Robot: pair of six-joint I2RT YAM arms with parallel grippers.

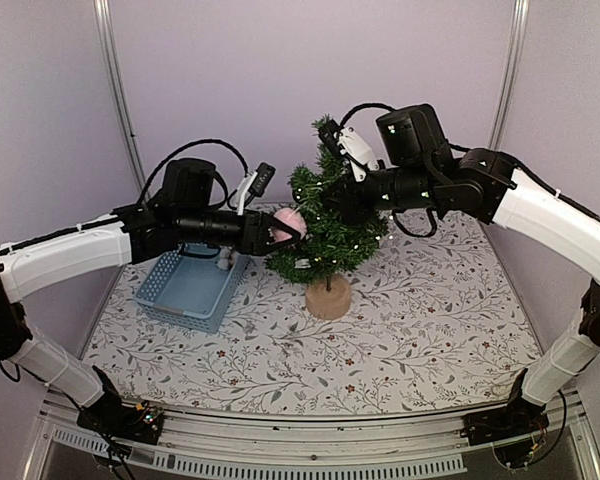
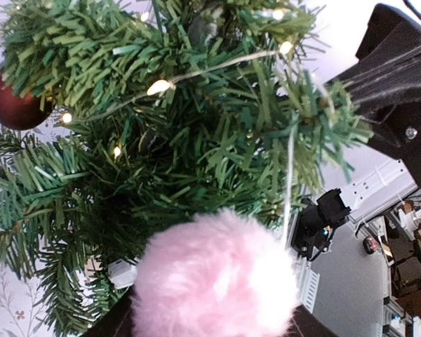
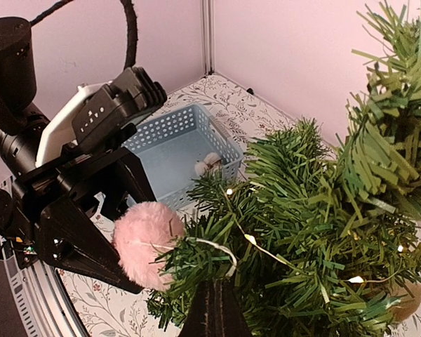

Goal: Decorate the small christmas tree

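Observation:
The small christmas tree [image 1: 332, 232] stands on its round wooden base [image 1: 328, 298], strung with fairy lights. A fluffy pink pompom [image 3: 149, 242] rests against its left branches, and its white string loop [image 3: 221, 247] lies over a branch tip. My left gripper [image 1: 288, 228] is open, and the round pompom [image 2: 214, 277] sits between its fingers [image 3: 84, 246]. My right gripper [image 3: 214, 303] is shut, its tip pushed into the branches just below the loop. From above, its fingers show in front of the foliage.
A blue basket [image 1: 190, 285] sits left of the tree, under the left arm, with small pale ornaments [image 3: 207, 163] inside. A dark red bauble [image 2: 14, 102] hangs on the tree. Walls enclose the back and sides.

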